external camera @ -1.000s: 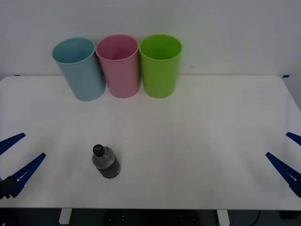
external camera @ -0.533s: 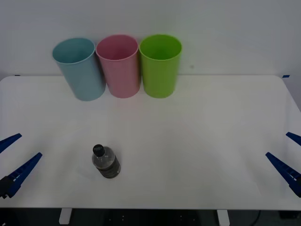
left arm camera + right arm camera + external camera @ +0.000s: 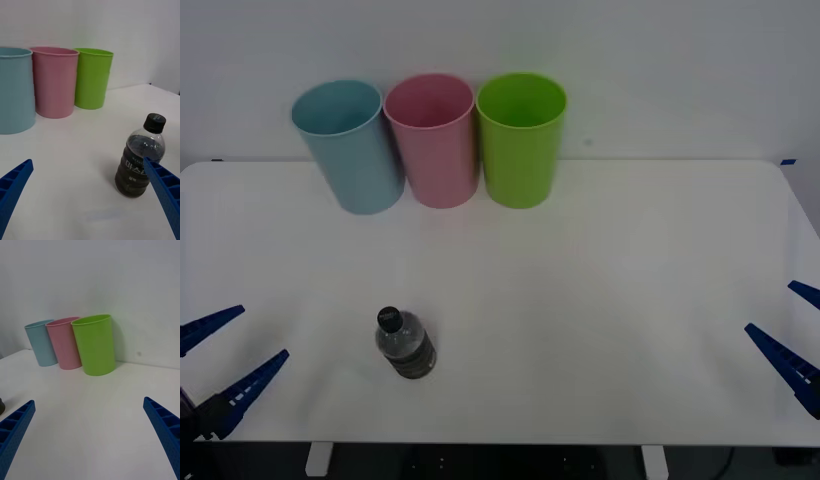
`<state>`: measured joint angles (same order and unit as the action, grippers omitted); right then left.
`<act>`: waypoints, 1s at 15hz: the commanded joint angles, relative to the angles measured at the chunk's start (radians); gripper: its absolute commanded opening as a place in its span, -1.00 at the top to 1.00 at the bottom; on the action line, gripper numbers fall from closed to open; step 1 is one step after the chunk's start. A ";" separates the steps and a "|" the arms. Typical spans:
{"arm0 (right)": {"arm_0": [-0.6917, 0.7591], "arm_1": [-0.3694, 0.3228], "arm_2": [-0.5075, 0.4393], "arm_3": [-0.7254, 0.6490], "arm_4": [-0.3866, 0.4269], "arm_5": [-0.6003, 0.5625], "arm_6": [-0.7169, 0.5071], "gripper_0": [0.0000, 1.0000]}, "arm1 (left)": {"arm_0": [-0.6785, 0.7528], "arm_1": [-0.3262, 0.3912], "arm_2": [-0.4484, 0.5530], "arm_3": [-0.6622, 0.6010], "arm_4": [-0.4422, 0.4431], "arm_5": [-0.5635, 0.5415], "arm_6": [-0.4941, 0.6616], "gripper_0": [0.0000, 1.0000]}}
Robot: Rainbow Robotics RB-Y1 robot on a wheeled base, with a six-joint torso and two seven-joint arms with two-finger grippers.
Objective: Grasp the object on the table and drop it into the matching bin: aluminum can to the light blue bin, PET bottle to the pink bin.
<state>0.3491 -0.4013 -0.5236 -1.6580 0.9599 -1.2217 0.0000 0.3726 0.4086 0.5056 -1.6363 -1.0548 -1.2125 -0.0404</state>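
step: reach for PET bottle [image 3: 405,345], upright, near-left on bench [image 3: 600,300] | left gripper [image 3: 225,372] jaws spread wide, just left of it, not touching | advice: straddle the body below the cap, close gently | pink bin [image 3: 433,140] far, middle of row | right gripper [image 3: 792,345] parked near-right, jaws apart

Front view: the left gripper [image 3: 232,350] at 8 o'clock is cut by the frame edge; its fingers [image 3: 250,385] show, the body behind them does not. The right gripper [image 3: 792,335] at 4 o'clock is likewise cropped.

Left wrist view: one finger overlaps the lower side of the PET bottle [image 3: 140,157]; its label print is partly hidden by the finger. The light blue bin [image 3: 15,90] is cut at the frame edge.

Right wrist view: a dark object at the frame edge is cropped beyond identification.
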 commanded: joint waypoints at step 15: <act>0.000 0.000 0.000 0.000 0.000 0.000 0.000 -1.00 | -0.153 0.024 -0.216 0.279 -0.047 -0.044 -0.299 -1.00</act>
<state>0.3491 -0.4014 -0.5236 -1.6580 0.9599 -1.2217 0.0000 0.2279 0.4316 0.2985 -1.3675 -1.0971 -1.2560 -0.3325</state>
